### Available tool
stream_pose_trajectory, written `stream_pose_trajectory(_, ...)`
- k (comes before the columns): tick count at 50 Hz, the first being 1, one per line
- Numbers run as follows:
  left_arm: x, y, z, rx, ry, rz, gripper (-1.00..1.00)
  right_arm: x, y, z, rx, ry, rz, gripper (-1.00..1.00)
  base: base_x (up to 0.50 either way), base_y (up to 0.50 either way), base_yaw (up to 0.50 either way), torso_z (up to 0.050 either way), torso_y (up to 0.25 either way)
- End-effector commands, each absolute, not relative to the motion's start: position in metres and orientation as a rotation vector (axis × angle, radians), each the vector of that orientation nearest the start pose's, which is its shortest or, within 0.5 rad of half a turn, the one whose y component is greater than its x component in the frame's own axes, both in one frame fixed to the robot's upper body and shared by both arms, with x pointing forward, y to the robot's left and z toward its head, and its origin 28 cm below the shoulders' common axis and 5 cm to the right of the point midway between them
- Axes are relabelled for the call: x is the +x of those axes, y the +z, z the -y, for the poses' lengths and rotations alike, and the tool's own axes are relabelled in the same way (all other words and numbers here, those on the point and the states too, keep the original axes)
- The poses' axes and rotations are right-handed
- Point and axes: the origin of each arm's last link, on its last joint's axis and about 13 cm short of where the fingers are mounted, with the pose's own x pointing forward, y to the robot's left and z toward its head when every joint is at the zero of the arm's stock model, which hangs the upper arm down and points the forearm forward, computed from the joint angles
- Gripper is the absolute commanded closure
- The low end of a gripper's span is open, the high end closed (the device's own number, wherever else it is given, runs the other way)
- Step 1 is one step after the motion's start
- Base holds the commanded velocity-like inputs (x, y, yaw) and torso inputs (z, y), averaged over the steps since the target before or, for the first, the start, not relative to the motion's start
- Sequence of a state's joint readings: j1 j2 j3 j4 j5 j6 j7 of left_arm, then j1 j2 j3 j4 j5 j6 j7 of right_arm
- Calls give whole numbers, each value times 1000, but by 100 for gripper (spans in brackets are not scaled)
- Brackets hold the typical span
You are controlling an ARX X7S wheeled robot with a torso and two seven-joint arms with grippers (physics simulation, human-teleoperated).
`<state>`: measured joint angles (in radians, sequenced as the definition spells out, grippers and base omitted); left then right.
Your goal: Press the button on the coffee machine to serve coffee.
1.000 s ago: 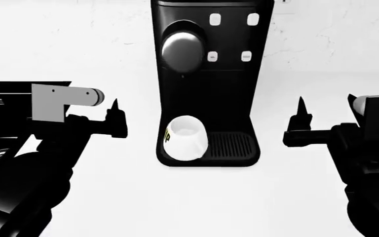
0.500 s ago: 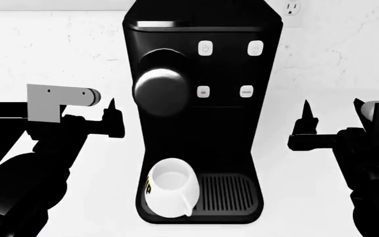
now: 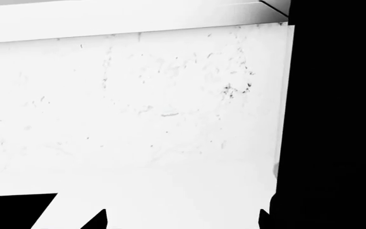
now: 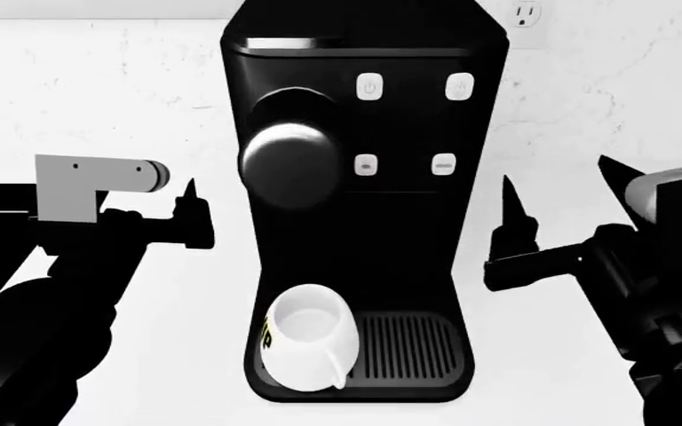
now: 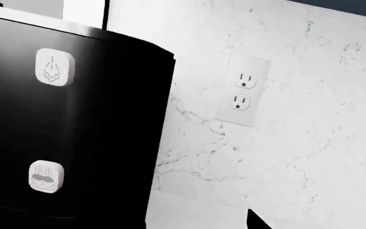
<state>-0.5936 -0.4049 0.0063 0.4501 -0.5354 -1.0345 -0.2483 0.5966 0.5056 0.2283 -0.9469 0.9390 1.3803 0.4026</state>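
The coffee machine (image 4: pixel 418 222) is a tall black box standing against the wall in the middle of the head view. It has a round brew head (image 4: pixel 290 164) and four small white buttons, two upper (image 4: pixel 369 87) and two lower (image 4: pixel 443 164). A white cup (image 4: pixel 305 339) sits under the brew head beside the ribbed drip tray (image 4: pixel 410 348). My left gripper (image 4: pixel 139 202) is open and empty, left of the machine. My right gripper (image 4: pixel 561 195) is open and empty, just right of the machine at the lower buttons' height. The right wrist view shows two buttons, one upper (image 5: pixel 55 67) and one lower (image 5: pixel 46 176).
A white marbled wall stands behind the machine, with a power outlet (image 5: pixel 242 90) to its right, also at the top of the head view (image 4: pixel 527 12). The left wrist view shows the wall and the machine's black side (image 3: pixel 335 114). The white counter (image 4: pixel 187 355) spreads around the machine.
The head view rose and closed in on the machine a second ago, then held. My right gripper has moved left toward the machine and tilted; my left gripper shifted slightly left.
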Motion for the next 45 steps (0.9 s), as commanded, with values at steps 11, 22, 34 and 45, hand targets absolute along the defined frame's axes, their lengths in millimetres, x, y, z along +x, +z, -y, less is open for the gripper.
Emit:
stream_pose_trajectory(11, 271, 190, -263, 67, 18, -42, -100, 158, 255, 126, -400, 357, 223, -100, 0, 0, 0, 0, 0)
stream_pose_trajectory(22, 270, 189, -262, 73, 18, -45, -100, 165, 260, 118, -498, 432, 220, -100, 0, 0, 0, 0, 0)
stream_pose_trajectory(34, 270, 187, -266, 68, 19, -50, -100, 180, 261, 111, -509, 478, 171, -100, 0, 0, 0, 0, 0)
stream_pose_trajectory(45, 270, 187, -265, 67, 20, -51, -100, 189, 263, 112, -512, 486, 166, -100, 0, 0, 0, 0, 0)
